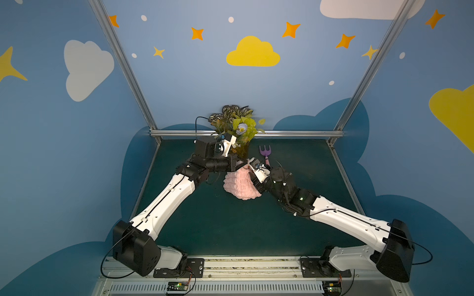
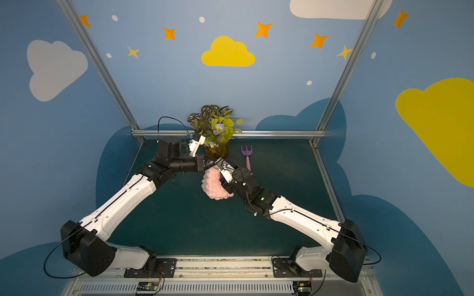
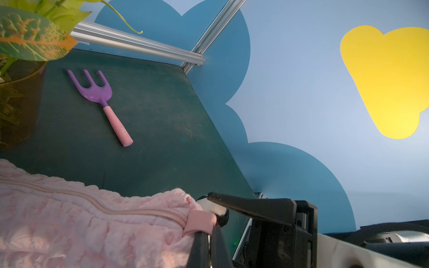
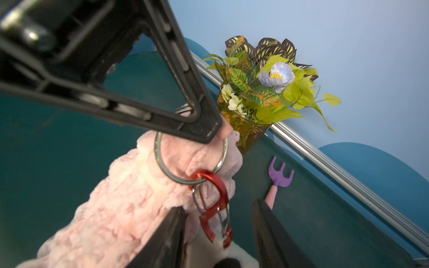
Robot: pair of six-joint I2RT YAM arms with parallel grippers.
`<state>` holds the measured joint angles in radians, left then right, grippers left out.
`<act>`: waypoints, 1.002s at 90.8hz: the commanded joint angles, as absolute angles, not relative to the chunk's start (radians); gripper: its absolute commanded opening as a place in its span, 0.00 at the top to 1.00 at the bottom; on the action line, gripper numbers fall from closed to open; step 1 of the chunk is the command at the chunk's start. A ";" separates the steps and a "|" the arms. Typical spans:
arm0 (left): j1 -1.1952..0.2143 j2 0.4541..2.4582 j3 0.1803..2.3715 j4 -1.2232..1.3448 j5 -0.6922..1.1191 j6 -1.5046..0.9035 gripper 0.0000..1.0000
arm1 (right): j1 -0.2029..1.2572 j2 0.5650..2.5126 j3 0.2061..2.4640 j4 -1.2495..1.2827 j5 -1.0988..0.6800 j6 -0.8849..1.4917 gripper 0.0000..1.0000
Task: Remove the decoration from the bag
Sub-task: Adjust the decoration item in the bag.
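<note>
**Decoration.** The decoration [image 4: 204,255] is cream-white plush with a dark patch. It hangs at the bag's fitting end, low between the right gripper's [image 4: 218,205] fingers. It is not yet detached. A red carabiner [image 4: 222,190] links it to a steel ring [image 4: 180,180], and the ring passes through the bag's pink tab [image 3: 199,220].

**Grippers.** The right jaws stand apart on either side of the carabiner and plush, and no grasp is evident. The placement suggests they are lined up to take the clip or charm. The left gripper [image 3: 210,241] is clenched on the tab end of the bag [image 1: 239,185]. It appears to hold that end raised so the ring and clip dangle clear of the fabric and can be reached.

**Containers.**
- The bag's zipper [image 3: 116,206] is drawn fully closed, so its contents cannot be seen.
- A tinted vase [image 4: 250,130] stands at the back rail and holds artificial flowers and leaves [image 4: 276,76].

**Surroundings.** A purple-and-pink toy fork [image 4: 279,176] lies flat on the green table [image 1: 295,230] beside the vase, apart from both grippers.
</note>
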<state>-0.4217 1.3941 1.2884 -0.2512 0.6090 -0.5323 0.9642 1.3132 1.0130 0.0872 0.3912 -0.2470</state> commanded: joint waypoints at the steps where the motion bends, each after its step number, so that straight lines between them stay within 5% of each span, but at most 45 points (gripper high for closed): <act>1: -0.425 1.372 1.295 -0.188 0.637 -0.534 0.98 | 0.970 1.315 0.999 0.191 0.472 -0.281 0.55; 73: -0.427 1.372 1.324 -0.167 0.725 -0.548 0.98 | 0.956 1.262 0.907 0.195 0.484 -0.265 0.49; 91: -0.426 1.381 1.312 -0.130 0.787 -0.556 0.98 | 0.924 1.265 0.935 0.180 0.372 -0.235 0.47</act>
